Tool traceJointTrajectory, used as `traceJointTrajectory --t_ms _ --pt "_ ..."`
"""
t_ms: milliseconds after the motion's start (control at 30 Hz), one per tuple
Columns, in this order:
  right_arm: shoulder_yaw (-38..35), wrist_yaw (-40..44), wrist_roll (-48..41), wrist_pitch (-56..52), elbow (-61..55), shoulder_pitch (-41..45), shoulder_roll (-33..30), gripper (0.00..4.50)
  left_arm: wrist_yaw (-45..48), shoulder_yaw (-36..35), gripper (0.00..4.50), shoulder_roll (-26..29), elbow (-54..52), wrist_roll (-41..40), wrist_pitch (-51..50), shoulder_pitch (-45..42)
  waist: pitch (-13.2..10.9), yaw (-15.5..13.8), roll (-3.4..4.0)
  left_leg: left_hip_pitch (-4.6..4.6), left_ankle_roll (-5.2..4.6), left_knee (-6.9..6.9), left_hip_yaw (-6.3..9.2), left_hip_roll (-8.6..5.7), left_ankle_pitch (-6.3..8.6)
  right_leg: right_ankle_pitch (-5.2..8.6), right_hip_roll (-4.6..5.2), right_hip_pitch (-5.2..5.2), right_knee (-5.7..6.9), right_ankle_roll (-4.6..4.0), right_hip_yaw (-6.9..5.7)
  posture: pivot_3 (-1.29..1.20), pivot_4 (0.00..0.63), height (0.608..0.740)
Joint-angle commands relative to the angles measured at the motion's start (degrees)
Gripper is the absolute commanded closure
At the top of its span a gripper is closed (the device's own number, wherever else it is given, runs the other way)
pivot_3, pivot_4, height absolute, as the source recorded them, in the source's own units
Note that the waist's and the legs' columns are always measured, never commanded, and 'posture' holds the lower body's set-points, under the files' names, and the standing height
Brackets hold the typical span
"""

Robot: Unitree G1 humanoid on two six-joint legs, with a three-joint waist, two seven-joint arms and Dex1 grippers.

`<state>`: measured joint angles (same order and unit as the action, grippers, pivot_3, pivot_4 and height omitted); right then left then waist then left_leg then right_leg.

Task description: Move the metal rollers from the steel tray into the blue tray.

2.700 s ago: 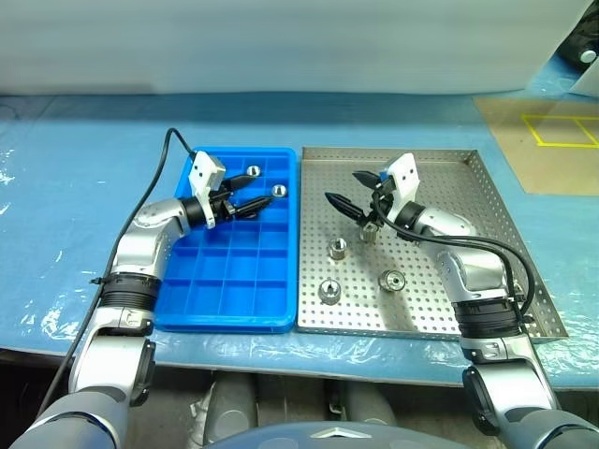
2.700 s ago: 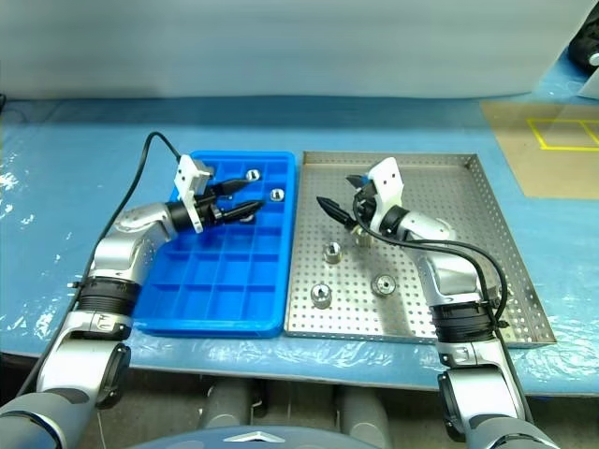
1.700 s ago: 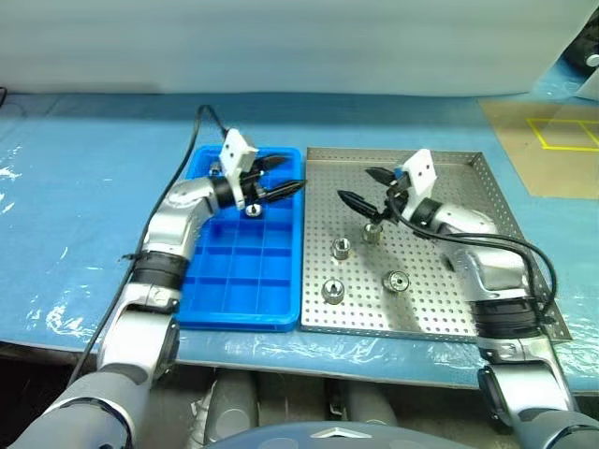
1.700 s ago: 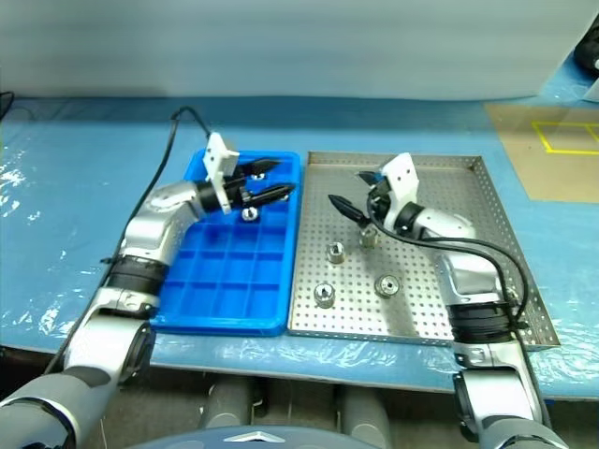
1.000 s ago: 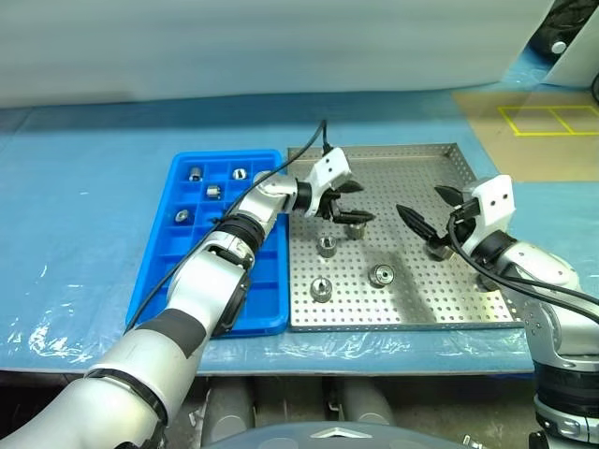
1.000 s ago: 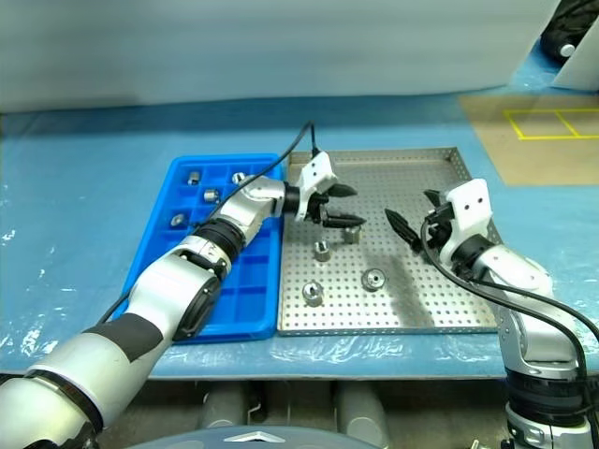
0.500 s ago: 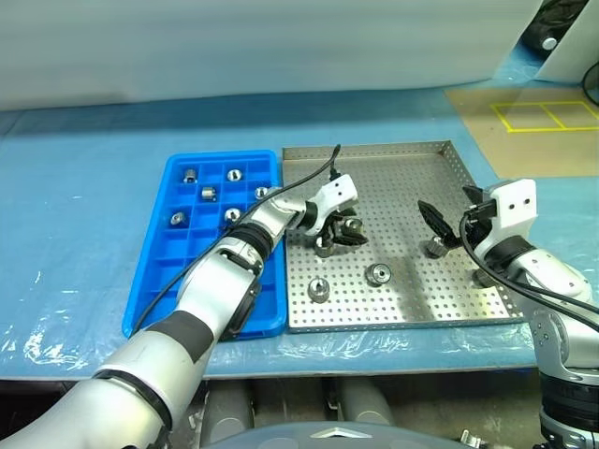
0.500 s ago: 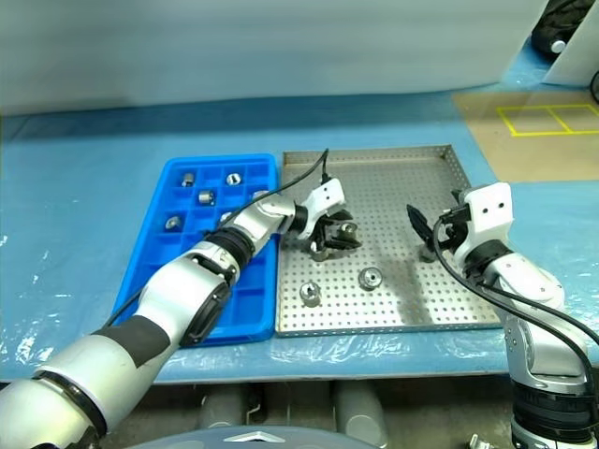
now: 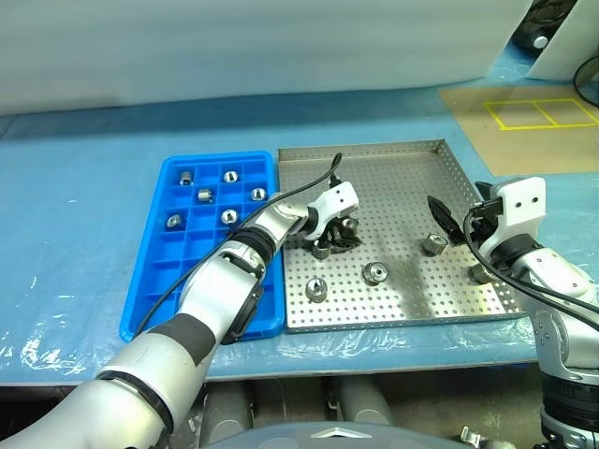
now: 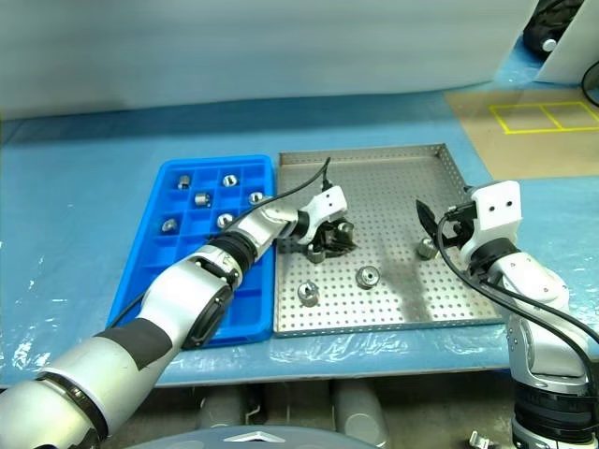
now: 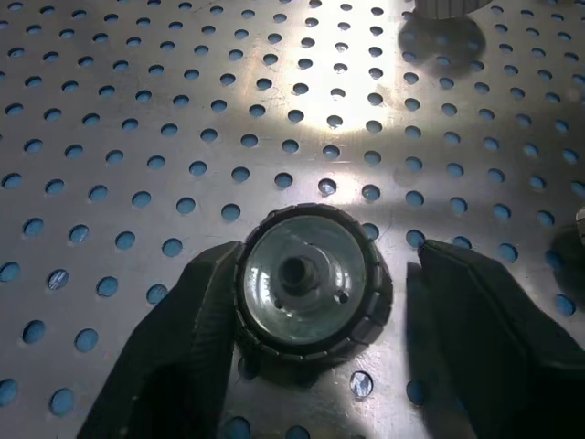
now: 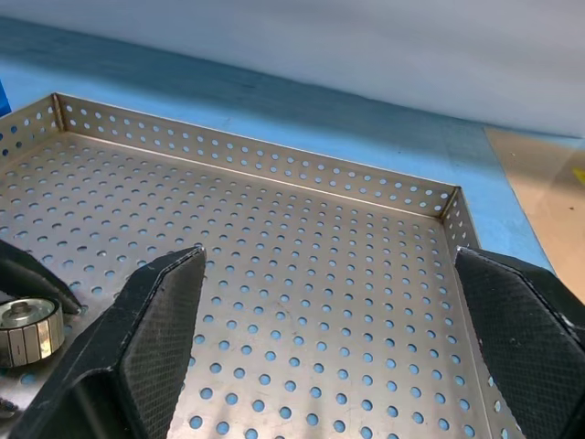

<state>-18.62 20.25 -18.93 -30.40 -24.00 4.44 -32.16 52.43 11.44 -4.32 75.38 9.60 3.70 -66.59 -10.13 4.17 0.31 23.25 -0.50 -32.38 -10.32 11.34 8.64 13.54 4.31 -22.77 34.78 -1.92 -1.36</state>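
- Metal rollers: in the left eye view, six are counted in the blue tray (image 9: 159,267); five are left on the steel tray (image 9: 398,182), so the task is judged about half done.
- Left wrist view: the left tool (image 11: 311,302) is seen around one roller (image 11: 306,282), one finger touching, the other apart, not yet pinching.
- Right wrist view: the right tool (image 12: 334,311) is held spread over the steel tray, empty.
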Motion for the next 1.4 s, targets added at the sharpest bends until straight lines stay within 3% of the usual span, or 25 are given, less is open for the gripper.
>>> traceJointTrajectory --t_ms 33,100,167,433,600,700,900,1133,1233,1400 --pt "-1.3 -0.2 0.2 1.4 -0.9 0.6 -0.1 0.00 -1.0 -0.2 2.23 0.2 -0.3 0.7 0.6 0.7 0.0 0.0 0.00 0.01 -0.02 0.00 0.00 0.00 0.01 0.00 0.00 0.00 -0.01 0.00 0.00 -0.60 0.150 0.740" --pt "-0.9 -0.2 0.3 1.5 -0.7 0.9 0.0 0.00 0.0 -0.7 2.23 0.3 -0.3 0.3 0.9 0.7 0.0 0.0 0.00 0.01 -0.04 0.00 0.00 0.01 0.02 0.00 0.01 0.00 -0.02 0.00 0.00 -0.59 0.150 0.740" --pt "-0.5 -0.1 0.4 1.6 -0.3 1.2 0.0 0.00 1.0 -1.1 2.62 0.5 -0.5 -0.1 1.0 0.7 0.0 0.0 0.00 0.01 -0.05 0.00 0.00 0.00 0.03 0.00 0.01 0.00 -0.03 0.00 0.00 -0.59 0.150 0.740" --pt "1.0 0.5 0.7 2.1 1.0 2.3 0.3 0.00 4.4 -4.8 2.64 1.1 -2.5 -3.7 2.7 0.0 0.0 -0.1 0.00 0.03 -0.05 0.00 0.00 0.01 0.03 0.00 0.01 -0.02 -0.03 0.00 -0.01 -0.56 0.150 0.740" --pt "2.4 1.0 0.9 2.8 2.5 3.7 0.7 0.00 17.3 -14.2 2.64 1.7 -10.4 -16.6 -4.2 -2.6 0.0 -0.3 0.01 0.24 -0.07 0.01 0.00 0.00 0.03 -0.01 0.08 -0.23 -0.01 -0.01 -0.01 -0.51 0.150 0.740" --pt "3.8 1.6 1.2 3.4 4.3 5.5 1.1 0.00 22.2 -14.2 2.64 3.4 -17.7 -19.5 -9.3 -0.9 0.0 -0.3 0.01 0.22 -0.09 0.01 -0.02 0.01 0.05 0.00 0.10 -0.24 -0.01 -0.01 -0.01 -0.48 0.150 0.740" --pt "6.8 3.2 1.8 5.5 8.9 9.5 1.9 0.00 22.1 -12.0 2.64 7.6 -30.4 -20.8 -16.0 5.3 0.0 -0.4 0.06 0.16 -0.09 0.08 -0.06 0.08 0.04 0.00 0.06 -0.23 0.00 -0.02 -0.02 -0.42 0.150 0.740" --pt "10.4 6.1 2.7 8.0 15.3 14.8 3.5 0.00 21.4 -11.2 2.64 17.2 -54.0 -24.8 -26.9 15.7 0.0 -1.2 0.08 0.23 -0.08 0.06 -0.05 0.12 0.04 -0.01 0.06 -0.28 0.04 -0.03 -0.06 -0.28 0.150 0.740" --pt "12.8 8.7 3.0 9.5 19.5 18.2 4.4 0.00 21.5 -11.9 2.64 24.5 -68.2 -27.4 -31.8 24.2 0.0 -1.7 0.11 0.16 -0.07 0.14 -0.06 0.14 0.03 0.00 0.04 -0.28 0.04 -0.04 -0.04 -0.19 0.150 0.740" --pt "16.0 14.3 1.8 10.3 25.7 24.7 6.4 0.00 18.2 -16.1 2.64 34.3 -79.3 -30.4 -36.0 33.4 -0.1 -3.8 0.18 0.14 0.18 0.24 -0.07 0.26 -0.11 0.01 -0.03 -0.32 0.11 -0.06 -0.13 -0.04 0.150 0.740"
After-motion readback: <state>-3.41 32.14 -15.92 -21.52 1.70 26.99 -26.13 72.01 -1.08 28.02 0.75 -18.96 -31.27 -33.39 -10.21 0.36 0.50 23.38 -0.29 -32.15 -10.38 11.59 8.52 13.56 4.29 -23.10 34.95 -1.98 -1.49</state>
